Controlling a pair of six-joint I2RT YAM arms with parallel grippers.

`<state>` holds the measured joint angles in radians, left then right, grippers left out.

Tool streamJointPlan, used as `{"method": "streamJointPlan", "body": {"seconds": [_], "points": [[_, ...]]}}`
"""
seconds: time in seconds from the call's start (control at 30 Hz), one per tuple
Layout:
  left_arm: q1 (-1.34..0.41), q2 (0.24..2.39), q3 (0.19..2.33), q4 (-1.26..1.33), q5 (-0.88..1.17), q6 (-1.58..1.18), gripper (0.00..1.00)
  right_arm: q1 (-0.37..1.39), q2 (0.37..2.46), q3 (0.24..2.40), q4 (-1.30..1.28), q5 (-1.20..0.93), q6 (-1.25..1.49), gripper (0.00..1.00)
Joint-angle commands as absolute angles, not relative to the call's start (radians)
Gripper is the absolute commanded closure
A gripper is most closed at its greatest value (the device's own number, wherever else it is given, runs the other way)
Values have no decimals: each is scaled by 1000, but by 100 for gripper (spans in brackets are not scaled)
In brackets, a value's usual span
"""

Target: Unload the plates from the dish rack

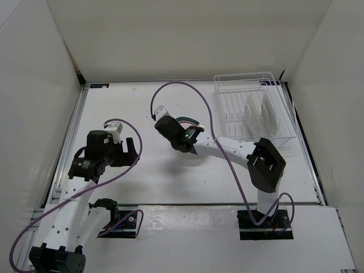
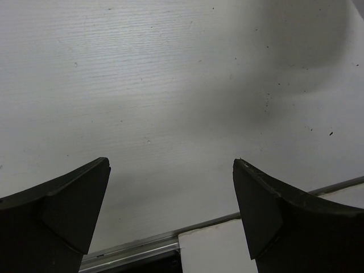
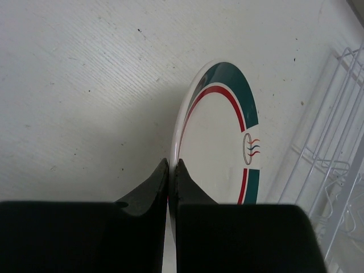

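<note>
Right gripper (image 3: 172, 166): clamped on plate (image 3: 219, 142) rim, at its 9 o'clock edge.
Plate: rigid, glazed; likely slick, breakable, light.
Dish rack (image 1: 230, 108): 1 o'clock on the table.
Left gripper (image 2: 170, 165): agape, empty.

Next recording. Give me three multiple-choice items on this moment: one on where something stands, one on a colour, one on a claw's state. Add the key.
1. Where on the table does the dish rack stand?
A. far right corner
B. near left corner
C. centre

2. What colour is the outer ring of the plate in the right claw?
A. orange
B. green
C. purple

3. How does the left claw stand?
A. shut on a plate
B. shut on nothing
C. open over bare table

Key:
1 A: the top view shows the rack against the far right corner.
2 B: the right wrist view shows a green band outside a thin red line.
3 C: the left wrist view shows it spread wide with only table beneath.
</note>
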<state>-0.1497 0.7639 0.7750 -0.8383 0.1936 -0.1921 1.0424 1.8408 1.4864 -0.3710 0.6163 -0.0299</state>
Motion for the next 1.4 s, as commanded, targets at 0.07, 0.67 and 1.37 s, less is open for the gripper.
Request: {"method": "streamJointPlan", "body": {"seconds": [0.07,0.67,1.37], "points": [[-144,736,767,-836,203,-199,0,1061,1879,1499,-267,801,40,100],[-144,703,772,-851,186,-209,0,1127,2131,1569,-304,983,81,89],[-144,678,773,-865,164,-210,0,1118,1929,1651,-436,627,52,54]]}}
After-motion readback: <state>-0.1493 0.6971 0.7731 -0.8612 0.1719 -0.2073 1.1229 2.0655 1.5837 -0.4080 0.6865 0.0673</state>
